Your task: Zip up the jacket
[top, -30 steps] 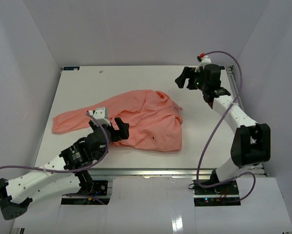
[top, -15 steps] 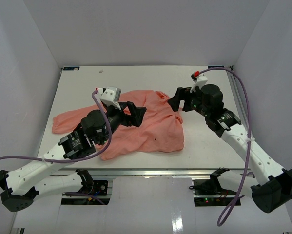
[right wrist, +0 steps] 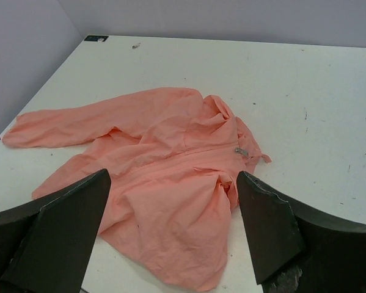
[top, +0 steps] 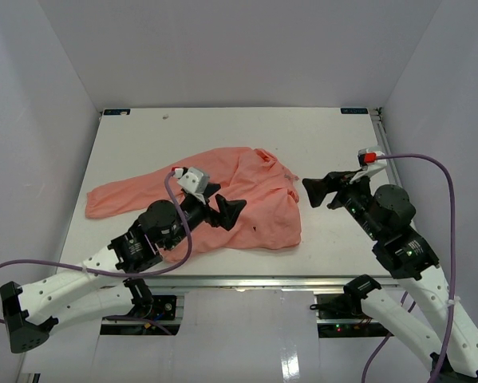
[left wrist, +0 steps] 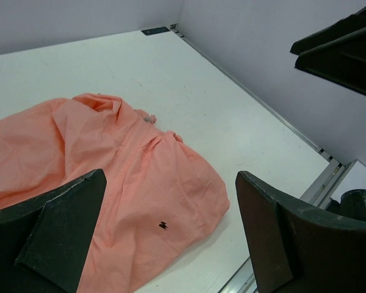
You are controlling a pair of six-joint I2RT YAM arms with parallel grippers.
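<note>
- Lies crumpled at the centre of the top view: the jacket (top: 262, 209), one sleeve trailing towards the left edge.
- Looks thin, limp and light; likely bunches and slides under a pinch.
- Best taken at the zipper pull (right wrist: 241, 150).
- Left gripper (top: 229, 203) and right gripper (top: 314, 187) spread wide, holding nothing.

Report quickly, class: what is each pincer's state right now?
Left pincer: open, holding nothing, over the jacket.
Right pincer: open, holding nothing, clear of the jacket.
</note>
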